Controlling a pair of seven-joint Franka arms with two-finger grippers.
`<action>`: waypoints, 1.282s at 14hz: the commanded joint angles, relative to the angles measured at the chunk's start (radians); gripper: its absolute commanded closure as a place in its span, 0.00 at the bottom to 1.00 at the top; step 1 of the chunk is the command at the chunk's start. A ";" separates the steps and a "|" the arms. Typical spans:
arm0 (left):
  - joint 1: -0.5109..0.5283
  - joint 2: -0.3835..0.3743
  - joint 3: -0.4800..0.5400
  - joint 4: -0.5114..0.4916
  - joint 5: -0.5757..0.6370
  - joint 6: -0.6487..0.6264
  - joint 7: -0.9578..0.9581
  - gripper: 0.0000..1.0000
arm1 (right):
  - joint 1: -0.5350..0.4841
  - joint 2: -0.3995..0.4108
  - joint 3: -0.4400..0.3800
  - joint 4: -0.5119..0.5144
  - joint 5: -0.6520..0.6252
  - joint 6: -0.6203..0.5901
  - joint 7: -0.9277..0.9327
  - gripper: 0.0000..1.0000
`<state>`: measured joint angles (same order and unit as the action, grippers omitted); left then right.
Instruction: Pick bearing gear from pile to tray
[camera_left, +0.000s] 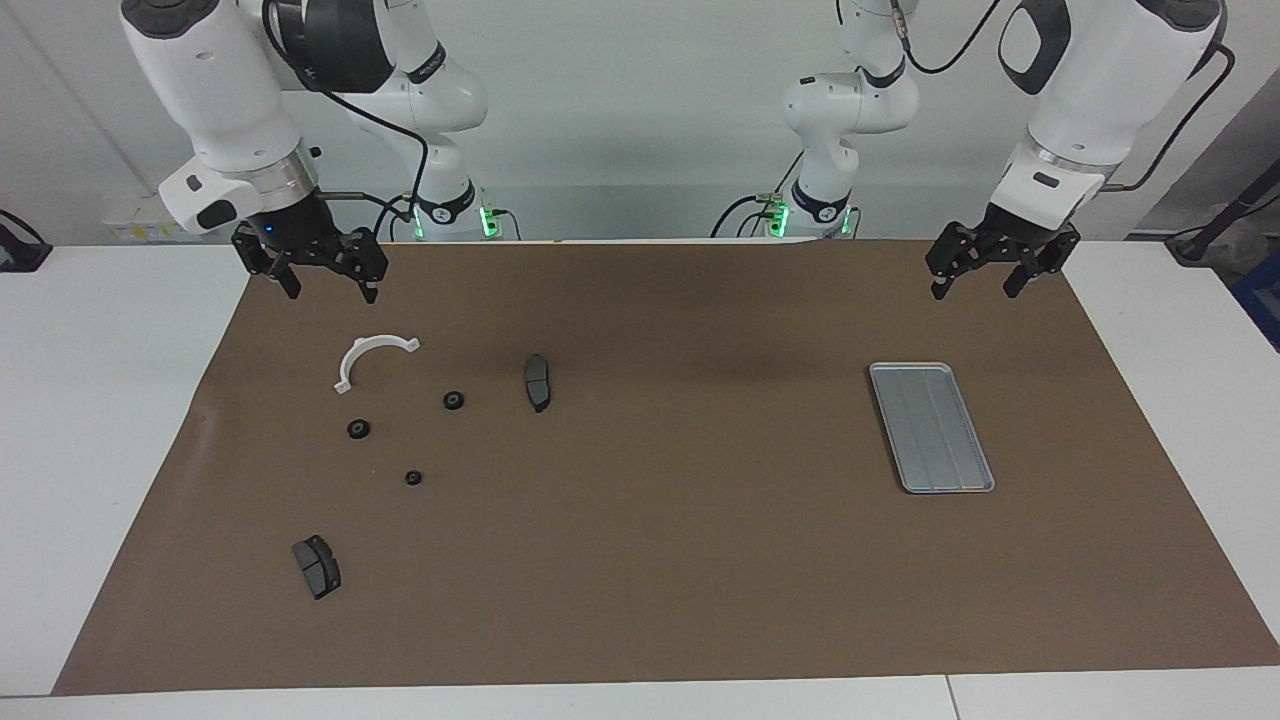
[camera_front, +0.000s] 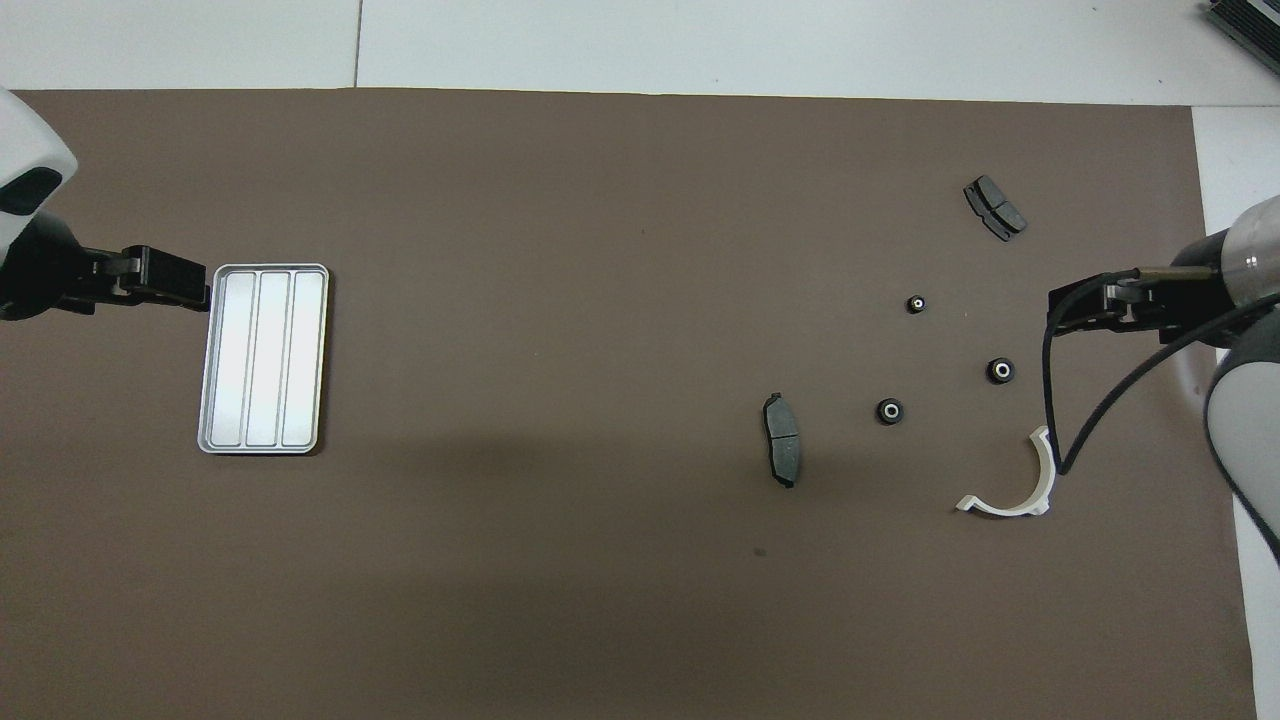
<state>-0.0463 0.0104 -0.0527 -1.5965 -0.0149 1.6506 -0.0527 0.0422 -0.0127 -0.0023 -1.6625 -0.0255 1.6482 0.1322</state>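
No text can be read — no labels, no numbers.

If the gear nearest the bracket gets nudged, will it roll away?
Probably not: that gear lies flat, its hole facing up, so it would likely slide on the brown mat. Tipped on edge, its round rim could roll. It looks small, likely light.

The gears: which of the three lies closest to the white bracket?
The gear toward the right arm's end of the table, just farther from the robots than the bracket. The other two lie farther off.
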 joint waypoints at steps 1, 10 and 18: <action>-0.001 0.002 0.004 0.010 0.007 -0.009 0.014 0.00 | -0.008 -0.015 0.007 -0.008 0.003 -0.015 0.015 0.00; 0.000 0.002 0.004 0.012 0.007 -0.003 0.013 0.00 | -0.021 -0.013 0.004 -0.025 0.004 0.034 0.009 0.00; -0.001 0.003 0.004 0.012 0.007 -0.002 0.013 0.00 | -0.025 0.123 0.004 -0.034 0.004 0.205 0.006 0.00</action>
<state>-0.0463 0.0104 -0.0515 -1.5948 -0.0148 1.6510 -0.0519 0.0310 0.0610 -0.0069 -1.6855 -0.0252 1.7925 0.1322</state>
